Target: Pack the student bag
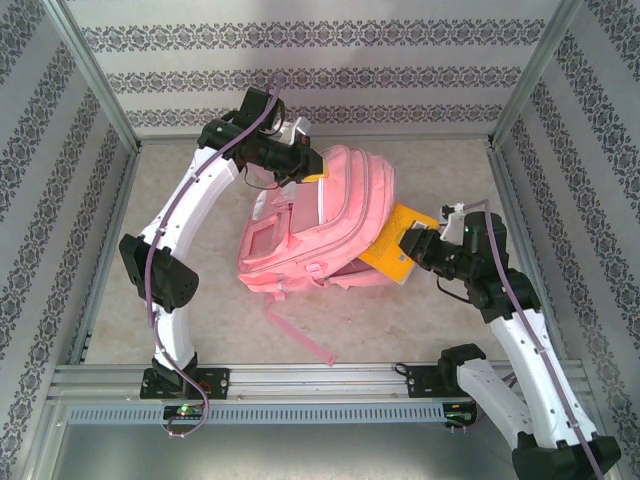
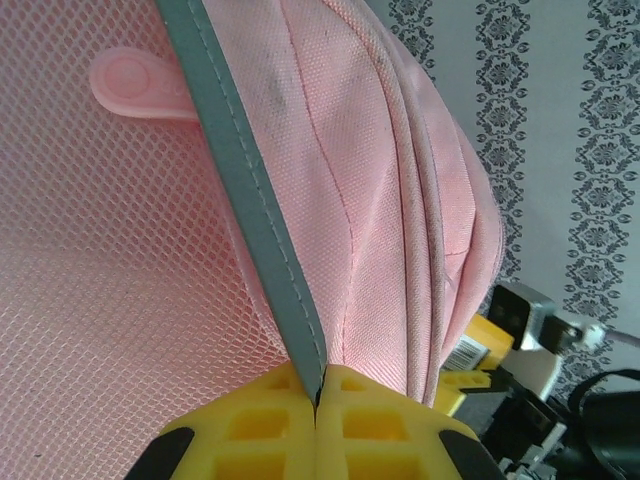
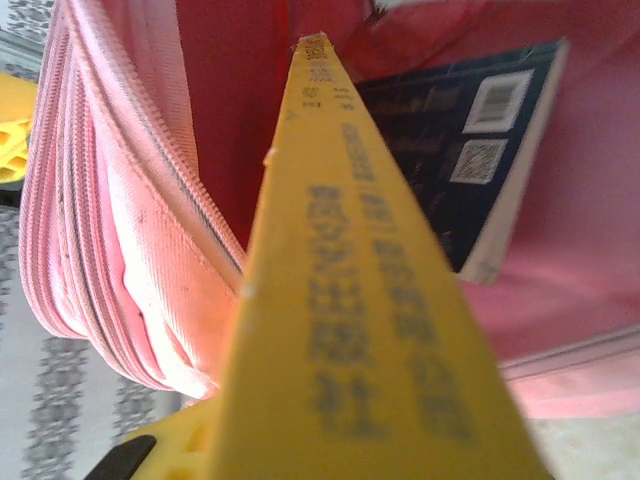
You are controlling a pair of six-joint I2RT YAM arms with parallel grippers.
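The student bag (image 1: 315, 225), a large pink backpack, lies on the table's middle. My left gripper (image 1: 298, 165) is at the bag's far end. In the left wrist view its yellow fingers (image 2: 250, 430) are shut on the grey trim (image 2: 245, 190) of the bag's mesh pocket (image 2: 110, 270). My right gripper (image 1: 418, 246) is at the bag's right side, shut on a yellow book (image 1: 385, 250). In the right wrist view the book's spine (image 3: 360, 300) points into the bag's open main compartment (image 3: 230, 90), where a dark blue book (image 3: 470, 150) lies. The spine hides most of the right fingers (image 3: 165, 445).
A loose pink strap (image 1: 300, 335) trails from the bag toward the front rail (image 1: 320, 380). Metal frame posts (image 1: 95, 75) and patterned walls (image 1: 300, 70) close in the table on three sides. A pink zip pull (image 2: 135, 85) lies on the mesh.
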